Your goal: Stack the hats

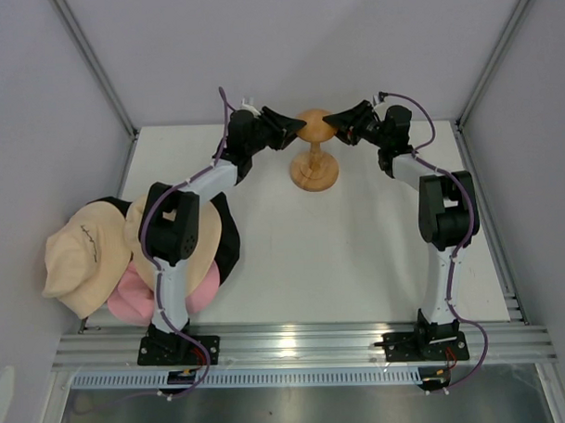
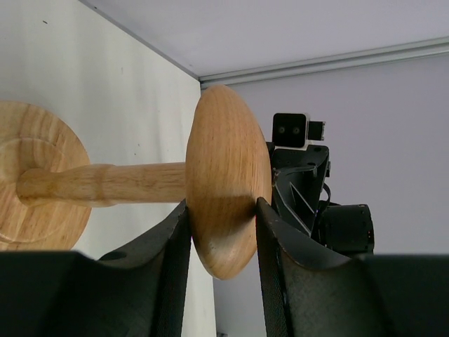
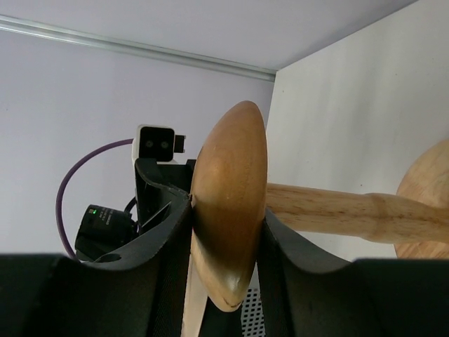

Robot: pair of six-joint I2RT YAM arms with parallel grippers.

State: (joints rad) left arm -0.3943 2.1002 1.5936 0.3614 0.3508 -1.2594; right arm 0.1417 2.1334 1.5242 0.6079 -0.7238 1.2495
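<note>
Both pincers clenched on wooden stand (image 1: 314,169), at its domed top: left gripper (image 2: 222,210) one side, right gripper (image 3: 226,210) opposite. Hats well apart from stand, heaped at left edge of table (image 1: 377,264): cream hat (image 1: 80,256), pink hat (image 1: 128,299), black hat (image 1: 228,237). If you shift stand, move both arms together, hold it upright, seat base flat, then let go

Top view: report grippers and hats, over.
Left gripper, right gripper both clamped on wooden stand top. Hats heaped at table left edge, none gripped. Left arm crosses over the heap.
</note>
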